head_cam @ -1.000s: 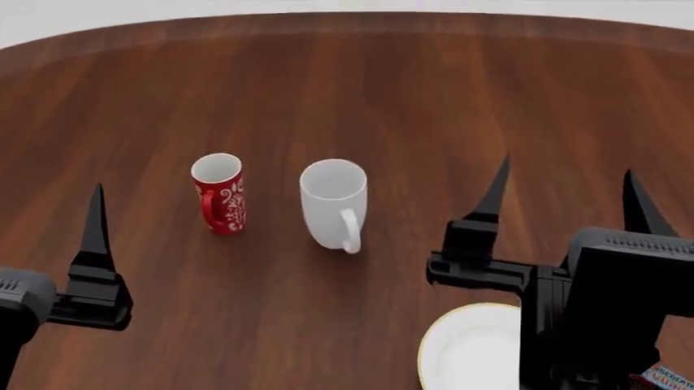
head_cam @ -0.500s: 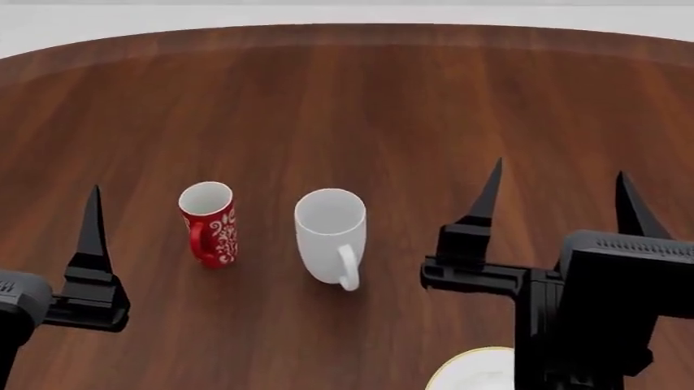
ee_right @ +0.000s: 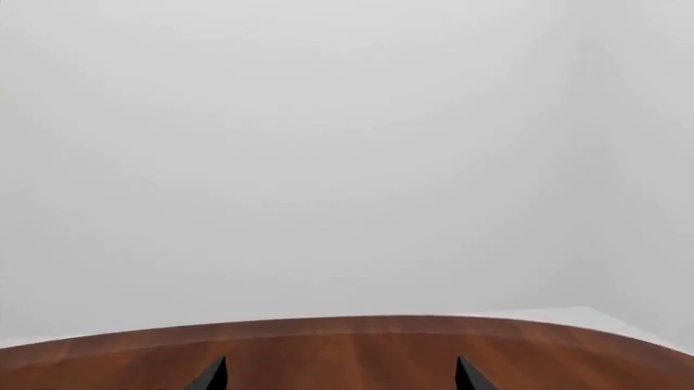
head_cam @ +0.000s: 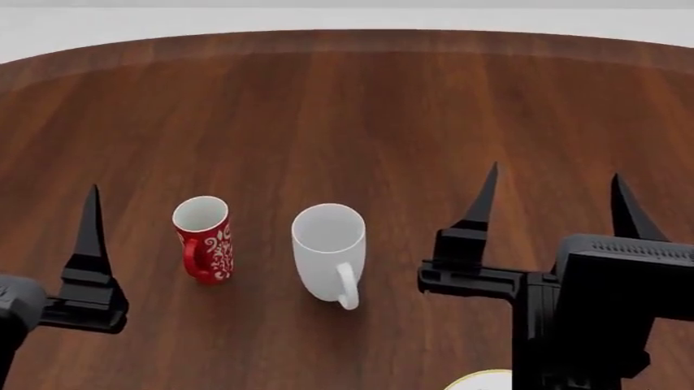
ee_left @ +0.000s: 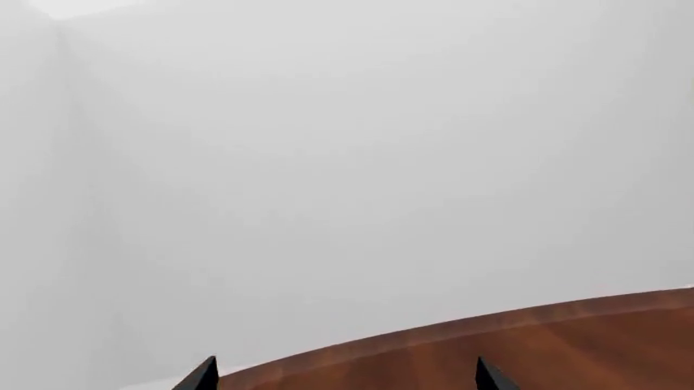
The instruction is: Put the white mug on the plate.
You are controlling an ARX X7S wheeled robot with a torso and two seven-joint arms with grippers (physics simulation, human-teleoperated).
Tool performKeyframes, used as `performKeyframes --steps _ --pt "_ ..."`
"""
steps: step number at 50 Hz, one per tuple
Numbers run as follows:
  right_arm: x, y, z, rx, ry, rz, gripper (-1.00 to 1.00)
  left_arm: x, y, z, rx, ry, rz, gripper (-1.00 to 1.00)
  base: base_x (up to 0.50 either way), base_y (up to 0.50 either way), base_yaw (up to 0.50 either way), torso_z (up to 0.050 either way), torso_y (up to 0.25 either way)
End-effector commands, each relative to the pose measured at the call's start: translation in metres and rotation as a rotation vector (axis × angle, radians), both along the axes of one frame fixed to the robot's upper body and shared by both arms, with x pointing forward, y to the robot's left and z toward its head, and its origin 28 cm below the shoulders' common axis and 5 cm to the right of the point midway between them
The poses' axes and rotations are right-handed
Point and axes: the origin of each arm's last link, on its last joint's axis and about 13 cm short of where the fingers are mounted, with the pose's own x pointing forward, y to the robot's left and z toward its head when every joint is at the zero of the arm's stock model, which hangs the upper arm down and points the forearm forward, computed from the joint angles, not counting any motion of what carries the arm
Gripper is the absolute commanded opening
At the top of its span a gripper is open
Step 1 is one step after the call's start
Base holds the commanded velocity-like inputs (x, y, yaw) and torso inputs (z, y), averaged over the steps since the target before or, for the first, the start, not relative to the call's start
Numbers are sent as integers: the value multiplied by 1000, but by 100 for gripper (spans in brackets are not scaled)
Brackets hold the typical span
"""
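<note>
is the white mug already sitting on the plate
No, the white mug stands on the bare wooden table, apart from the plate at the view's bottom edge.

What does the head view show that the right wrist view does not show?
Only the head view shows the white mug, the red mug, a sliver of the plate and the left gripper. Only the right wrist view shows the pale wall filling most of the frame. Both show the wooden table and the open right gripper.

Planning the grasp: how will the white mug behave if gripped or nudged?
The white mug looks rigid and glossy, so probably slippery between jaws. It stands upright and tall on the table, so a high push may tip it. Its handle should stop long rolling.
</note>
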Motion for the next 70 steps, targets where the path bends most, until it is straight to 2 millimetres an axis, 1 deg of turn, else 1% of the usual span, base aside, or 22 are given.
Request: performKeyframes --steps 1,10,30,45,66,70 --pt "0 2 2 -6 -3 9 100 -1 1 0 -18 -18 -13 100 0 0 0 0 0" --pt "0 3 2 -7 -2 11 100 1 3 0 -30 -22 -23 100 0 0 0 0 0" --pt "2 1 -2 3 6 11 100 2 0 0 0 -26 -39 100 0 0 0 0 -4" --pt "3 3 -1 -7 9 17 100 1 2 -4 0 -24 -37 100 0 0 0 0 -189" --pt "2 3 -1 -6 7 16 100 0 2 -3 1 -28 -37 100 -1 0 0 0 -200" --pt "1 3 -1 -5 7 13 100 1 1 -4 6 -26 -38 100 0 0 0 0 -54"
